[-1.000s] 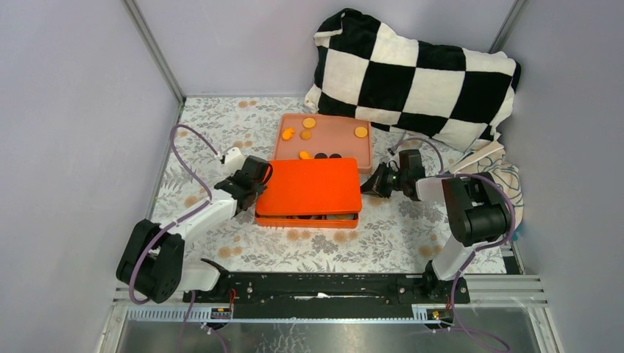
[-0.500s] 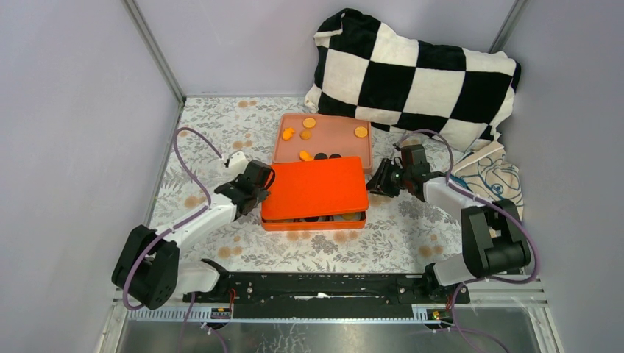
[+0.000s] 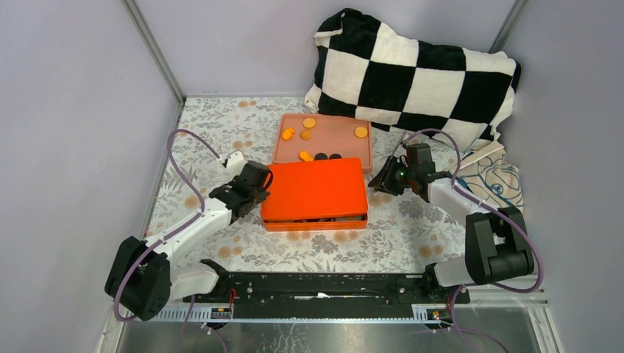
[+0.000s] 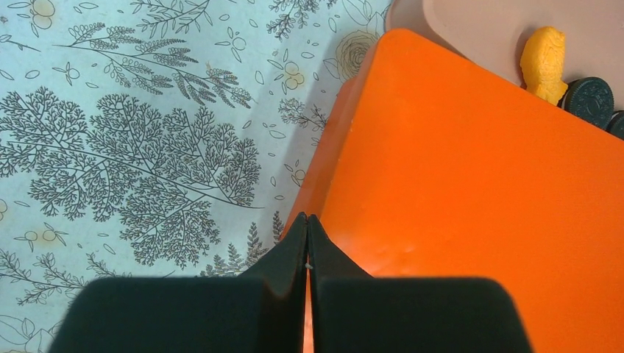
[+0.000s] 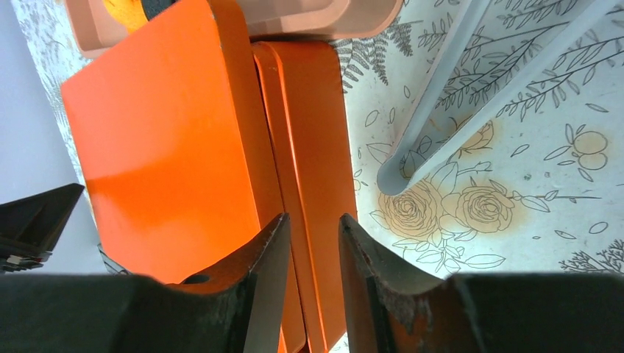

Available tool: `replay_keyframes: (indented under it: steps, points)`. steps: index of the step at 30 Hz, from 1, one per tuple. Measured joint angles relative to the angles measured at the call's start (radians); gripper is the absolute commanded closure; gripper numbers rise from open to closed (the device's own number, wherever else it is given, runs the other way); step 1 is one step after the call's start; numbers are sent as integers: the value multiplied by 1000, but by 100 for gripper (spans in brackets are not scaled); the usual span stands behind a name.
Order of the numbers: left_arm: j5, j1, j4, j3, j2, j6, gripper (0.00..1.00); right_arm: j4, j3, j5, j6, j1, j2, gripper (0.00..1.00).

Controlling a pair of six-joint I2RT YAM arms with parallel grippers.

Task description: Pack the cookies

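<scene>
An orange lid [image 3: 315,190] lies askew on its orange box [image 3: 316,221] mid-table. Behind it a pink tray [image 3: 335,140] holds loose cookies: orange ones [image 3: 309,123] and black ones [image 3: 321,156]. My left gripper [image 3: 257,189] is shut, its tip [image 4: 307,220] at the lid's left edge [image 4: 471,191], holding nothing. One orange cookie [image 4: 544,62] and a black one [image 4: 591,99] show past the lid. My right gripper [image 3: 380,180] is open at the box's right end. Between its jaws [image 5: 314,219] I see the box's side wall [image 5: 316,132], beside the lid [image 5: 169,147].
A black-and-white checkered pillow [image 3: 412,73] leans on the back wall. A patterned cloth [image 3: 493,180] lies at the right. Grey tongs lie on the floral tablecloth near the right gripper. Enclosure walls stand on both sides, and a black rail [image 3: 324,283] runs along the front.
The lid has shifted right and still sits askew on the box. My right gripper went from shut to open. The left gripper followed the lid's left edge.
</scene>
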Motion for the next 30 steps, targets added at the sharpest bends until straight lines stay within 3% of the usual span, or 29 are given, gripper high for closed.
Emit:
replay_keyframes:
  steps: [5, 30]
  points:
    - [3, 0, 0, 0, 9, 0, 100, 0, 8, -6, -1, -16, -35, 62]
    - [6, 0, 8, -7, 64, 2, 100, 130, 27, -283, 13, -34, 90, 64]
